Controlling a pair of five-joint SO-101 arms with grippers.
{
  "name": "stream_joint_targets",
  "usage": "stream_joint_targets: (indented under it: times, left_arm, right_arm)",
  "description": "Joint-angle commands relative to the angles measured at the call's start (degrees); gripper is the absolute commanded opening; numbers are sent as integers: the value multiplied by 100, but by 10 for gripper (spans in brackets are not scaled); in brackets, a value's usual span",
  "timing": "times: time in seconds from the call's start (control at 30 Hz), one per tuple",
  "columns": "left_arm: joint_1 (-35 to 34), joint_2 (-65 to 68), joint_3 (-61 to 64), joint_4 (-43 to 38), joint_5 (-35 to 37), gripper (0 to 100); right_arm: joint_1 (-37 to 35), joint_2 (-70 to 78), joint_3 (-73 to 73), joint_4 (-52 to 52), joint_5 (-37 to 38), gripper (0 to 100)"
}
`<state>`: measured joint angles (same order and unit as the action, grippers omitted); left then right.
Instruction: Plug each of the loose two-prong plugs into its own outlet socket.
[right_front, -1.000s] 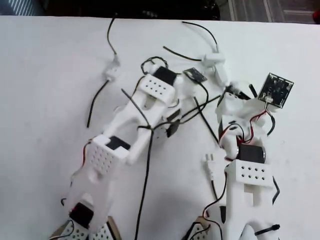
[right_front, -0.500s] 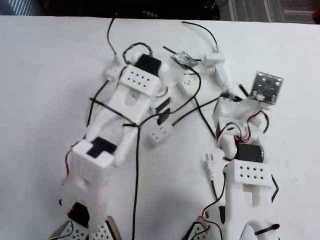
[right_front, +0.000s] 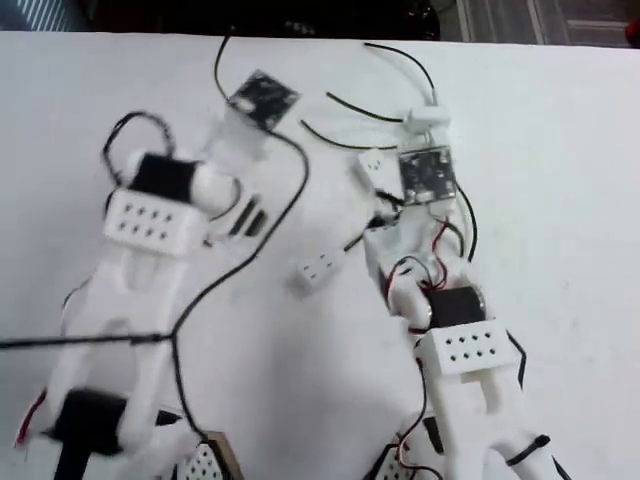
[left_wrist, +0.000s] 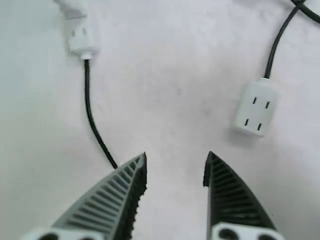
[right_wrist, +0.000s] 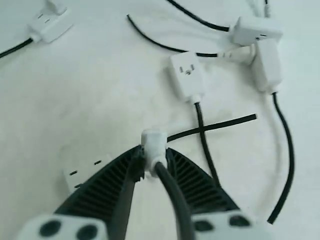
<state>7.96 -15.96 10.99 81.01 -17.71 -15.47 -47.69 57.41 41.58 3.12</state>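
My right gripper (right_wrist: 151, 152) is shut on a white two-prong plug (right_wrist: 153, 141), and the plug's black cord runs back between the fingers. A white socket (right_wrist: 186, 75) with a black cord lies just beyond the plug. In the high view this gripper (right_front: 380, 225) sits between that socket (right_front: 374, 166) and another loose white socket (right_front: 320, 268). My left gripper (left_wrist: 175, 162) hangs open over bare table, with a socket (left_wrist: 255, 107) off to one side and a joined plug and socket (left_wrist: 77, 35) with a black cord on the other. In the high view the left gripper (right_front: 247, 217) is at centre left.
A mated pair of white connectors (right_wrist: 260, 47) lies past the near socket, with cords trailing toward the table's far edge (right_front: 400, 60). Another white socket (right_wrist: 49, 22) lies further off. Black cords cross the table middle (right_front: 330, 135). Both arms' white bodies cover the near table.
The left arm has swung far to the left, away from the middle socket. The right arm has turned left toward the sockets and now covers the spot where a loose plug lay.
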Motion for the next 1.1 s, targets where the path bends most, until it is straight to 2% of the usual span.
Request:
stream_joint_targets:
  times: [0.0, 0.27, 0.4, 0.6, 0.73, 1.07]
  left_arm:
    - [-646, -1640, 1662, -756, -26, 191]
    - [-1842, -3099, 3938, -1600, -53, 194]
    - [-2079, -3477, 4844, -2057, -554, 192]
    - [-2290, -3732, 5802, -2840, -563, 193]
    - [-2290, -3741, 6119, -3095, -580, 194]
    - [-2290, -3741, 6154, -3077, -580, 193]
  right_arm:
    - [-453, 136, -800, 418, 62, 17]
    - [-1481, 1209, -1257, 646, 545, 17]
    - [-1684, 1824, -1486, 646, 642, 17]
    - [-1842, 2369, -1521, 629, 1266, 17]
    - [-1789, 2659, -1512, 365, 1398, 17]
    - [-1534, 2976, -1530, 233, 1459, 17]
